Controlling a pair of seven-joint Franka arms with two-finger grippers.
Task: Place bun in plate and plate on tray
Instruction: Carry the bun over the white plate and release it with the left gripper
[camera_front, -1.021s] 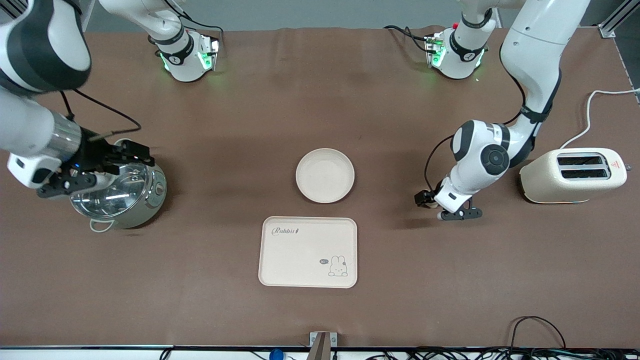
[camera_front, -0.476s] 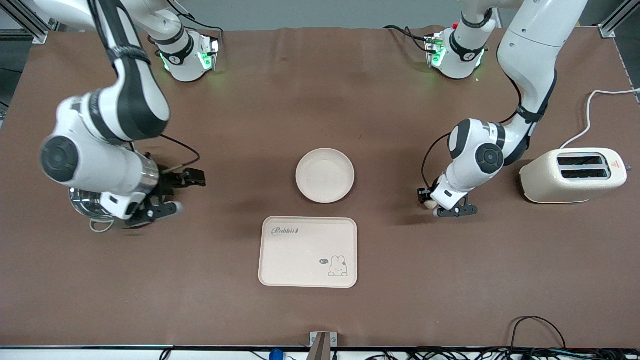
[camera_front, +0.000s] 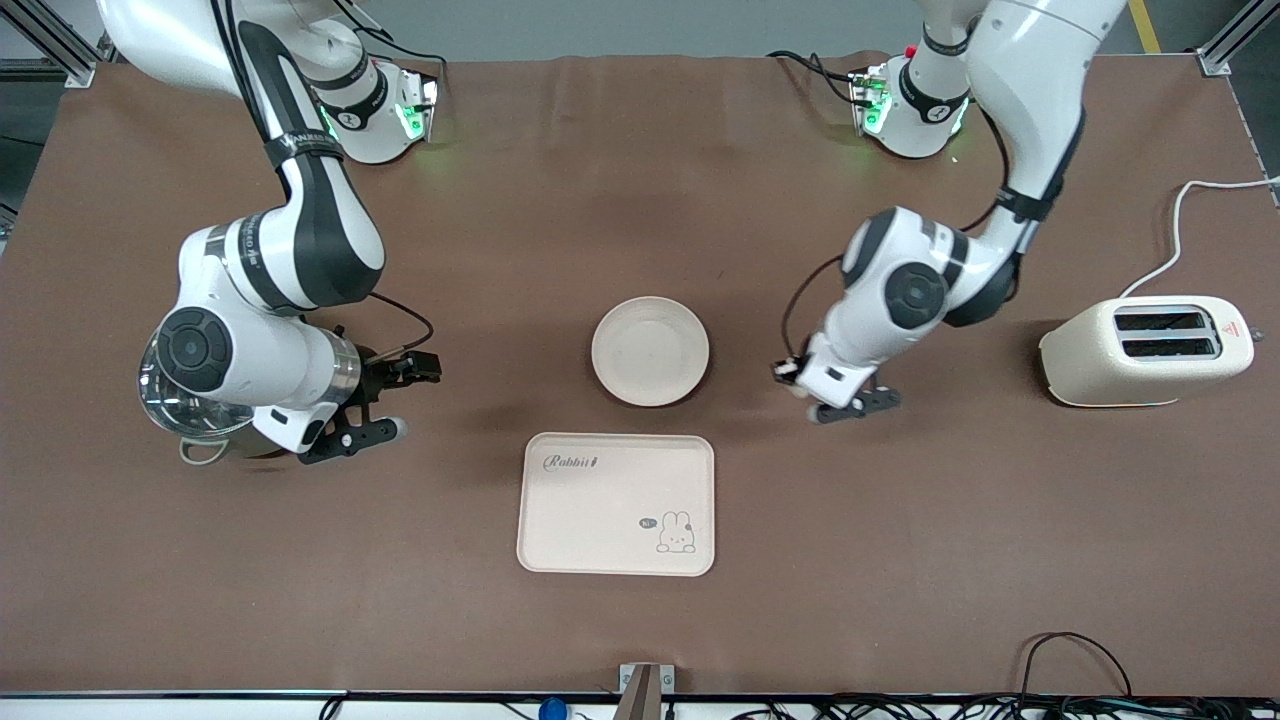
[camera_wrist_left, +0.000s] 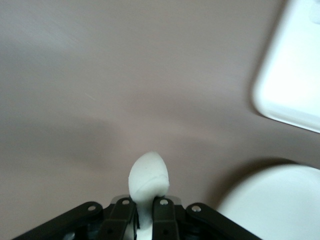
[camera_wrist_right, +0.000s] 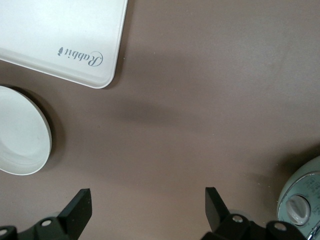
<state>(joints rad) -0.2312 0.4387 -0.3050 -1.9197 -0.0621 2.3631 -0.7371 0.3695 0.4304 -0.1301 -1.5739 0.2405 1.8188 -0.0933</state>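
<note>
While the bun (camera_wrist_left: 148, 176) is already lifted, none of the placing is done: the left end effector (camera_front: 838, 396) has its fingers closed on the bun and hangs over bare surface (camera_front: 900, 560) just beside the plate (camera_front: 650, 351), toward the left arm's end. The left wrist view shows the pale lump pinched at its lower part, with most of it standing out past the fingertips, and the plate's rim and a corner of the tray (camera_front: 617, 504) are both in sight there

Plate: empty, flat on the surface, near the middle. Tray: empty, "Rabbit" lettering up, nearer the front camera than the plate and close to it without touching

Right end effector (camera_front: 378, 400): fingers spread wide, nothing between them, high over the surface between the steel pot (camera_front: 190, 425) and the plate. Right wrist view confirms the wide gap and shows plate and tray ahead of it

Toaster (camera_front: 1145, 350) sits at the left arm's end of the surface, not involved

Judged progress: pick-up complete, about a third. Left to do:
- carry the bun over the plate and release it
- grip the plate by its rim, likely a job for the right arm
- set the plate on the tray without the bun rolling off
</note>
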